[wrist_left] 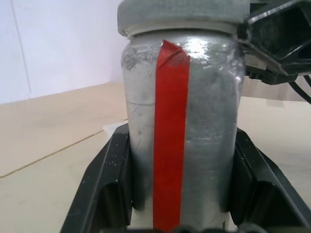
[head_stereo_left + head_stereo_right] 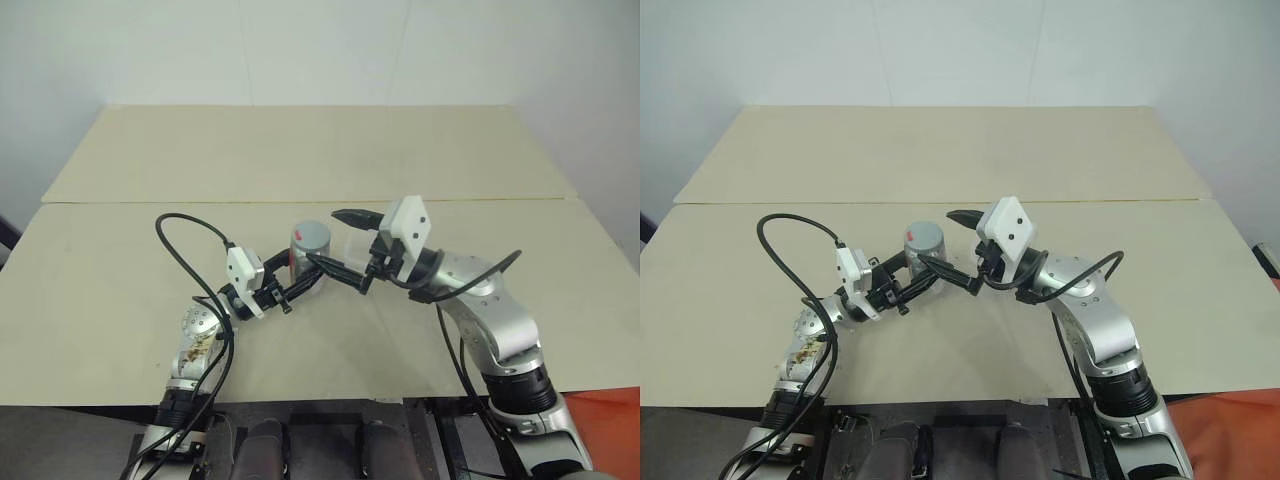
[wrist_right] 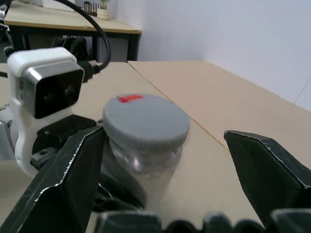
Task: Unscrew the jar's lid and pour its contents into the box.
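**Jar clamped, lid still on, right jaws wide beside the cap**

Your left gripper is clamped on the jar, and your right gripper stands with its fingers spread wide, one on each side of the lid without visibly touching it.

From the head cameras, the jar stands upright near the middle of the table, closer to the front edge than the back, just in front of the seam that crosses the tabletop. A faint clear box seems to sit just behind the right gripper, but its outline is hard to make out.

In the left wrist view, the two black fingers press the jar's sides, with the red stripe facing the camera and the grey cap seated on top. The contents cannot be seen through the silvery wall.

In the right wrist view, the lid, with its red mark, lies between the parted fingers but off centre, close to one of them.

Watch these risks:
- If you close now, the nearer finger will probably hit first and push the jar sideways in the left grip.
- The left hold is low on the body, so a hard twist could spin the whole jar instead of the cap.
- Once the lid is loose, any tilt before reaching the box would spill the bits onto the table.
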